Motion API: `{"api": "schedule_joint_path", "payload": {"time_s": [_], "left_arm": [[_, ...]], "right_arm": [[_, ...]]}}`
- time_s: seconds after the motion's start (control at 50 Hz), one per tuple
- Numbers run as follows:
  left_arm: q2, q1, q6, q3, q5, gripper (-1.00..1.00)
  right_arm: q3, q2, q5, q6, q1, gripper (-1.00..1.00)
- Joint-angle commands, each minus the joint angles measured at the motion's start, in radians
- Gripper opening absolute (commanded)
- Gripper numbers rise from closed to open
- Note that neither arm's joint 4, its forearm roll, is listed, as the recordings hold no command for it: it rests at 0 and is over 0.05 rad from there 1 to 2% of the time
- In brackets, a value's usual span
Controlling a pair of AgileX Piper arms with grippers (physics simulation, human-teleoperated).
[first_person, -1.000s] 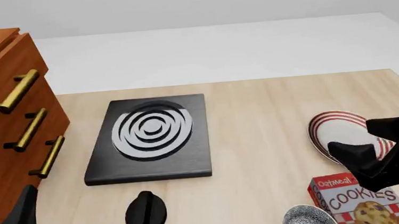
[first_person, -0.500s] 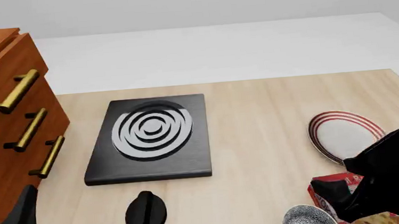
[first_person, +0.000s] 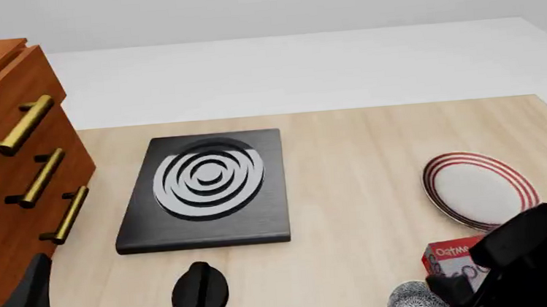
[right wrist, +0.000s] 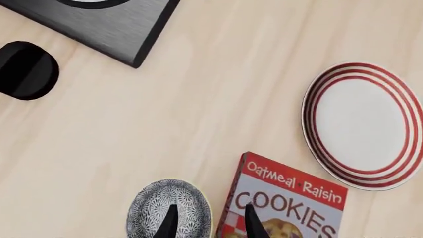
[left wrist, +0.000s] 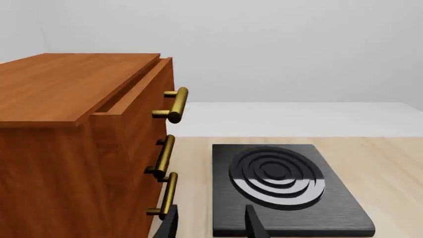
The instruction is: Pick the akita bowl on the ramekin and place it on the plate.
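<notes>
Akita bowl (right wrist: 169, 213) is sitting untouched at the near right edge of the table (first_person: 352, 162), so the pick is not yet done and the whole carry is left. Going from the left: the wooden drawer cabinet (first_person: 11, 167) with brass handles is standing at the table's left side, and the left gripper (left wrist: 211, 225) is idling beside it, its fingers spread with nothing between them. Next is lying the black stove plate (first_person: 208, 188) with its grey rings, and nearer the arms, the black knob (first_person: 199, 291). Further right, the bowl is showing only as a sliver in the front view, half hidden by the right arm; the ramekin that should be under it is not showing in any view. The right gripper (right wrist: 208, 220) is hovering above the bowl's rim, its fingers parted and gripping nothing, one tip over the speckled inside and one over the oatmeal raisin cookie box (right wrist: 288, 203), which is lying just beside the bowl. Beyond the box, the red-ringed plate (first_person: 475, 187) is waiting bare.
</notes>
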Motion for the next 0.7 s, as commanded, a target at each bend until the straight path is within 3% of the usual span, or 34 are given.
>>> {"api": "schedule_joint_path", "payload": {"time_s": [0.02, 0.4, 0.7], "left_arm": [[0.0, 0.0, 0.0, -0.001, 0.0, 1.0], [0.002, 0.0, 0.0, 0.001, -0.002, 1.0], [0.003, 0.0, 0.0, -0.001, -0.002, 1.0]], "right_arm": [[0.041, 0.022, -0.03, 0.025, 0.007, 1.0], [0.065, 0.089, -0.069, 0.023, 0.022, 1.0], [0.103, 0.158, -0.142, 0.054, 0.033, 1.0]]}}
